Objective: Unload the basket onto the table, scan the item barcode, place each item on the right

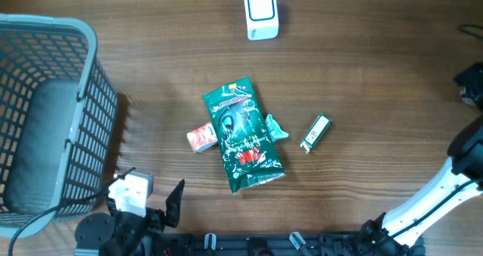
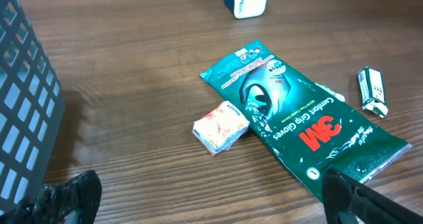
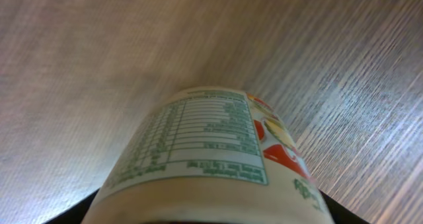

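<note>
container with nutrition panel fills the right wrist view, long axis running straight away from the camera over the table. right gripper appears clamped on it, fingers mostly hidden. left gripper spread wide.

Matt wood-grain counter; glove packet of glossy plastic film (slightly crinkled); grey plastic lattice basket; smooth, paper-labelled container.
</note>
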`<action>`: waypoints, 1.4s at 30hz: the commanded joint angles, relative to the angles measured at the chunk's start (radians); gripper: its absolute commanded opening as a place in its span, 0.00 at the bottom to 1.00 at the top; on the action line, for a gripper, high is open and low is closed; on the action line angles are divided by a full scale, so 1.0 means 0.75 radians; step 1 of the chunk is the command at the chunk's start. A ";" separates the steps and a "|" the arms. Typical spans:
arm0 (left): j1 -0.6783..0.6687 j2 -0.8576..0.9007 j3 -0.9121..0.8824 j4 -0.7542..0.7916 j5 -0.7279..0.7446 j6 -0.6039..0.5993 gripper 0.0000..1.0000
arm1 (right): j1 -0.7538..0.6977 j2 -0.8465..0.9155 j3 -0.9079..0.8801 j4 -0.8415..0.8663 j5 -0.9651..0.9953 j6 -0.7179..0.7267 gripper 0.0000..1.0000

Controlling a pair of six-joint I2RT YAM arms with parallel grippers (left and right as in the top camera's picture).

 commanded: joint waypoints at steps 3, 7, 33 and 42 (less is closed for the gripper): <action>0.001 -0.007 0.000 0.003 0.017 -0.012 1.00 | -0.117 -0.012 0.041 0.012 -0.252 0.012 0.91; 0.001 -0.007 0.000 0.003 0.017 -0.012 1.00 | -0.183 -0.091 0.131 -0.037 -0.556 -0.001 1.00; 0.001 -0.007 0.000 0.003 0.016 -0.012 1.00 | 1.142 -0.712 -0.519 -0.616 -0.513 0.270 0.86; 0.001 -0.007 0.000 0.003 0.016 -0.012 1.00 | 1.371 -0.710 -0.963 0.011 -0.483 0.422 0.18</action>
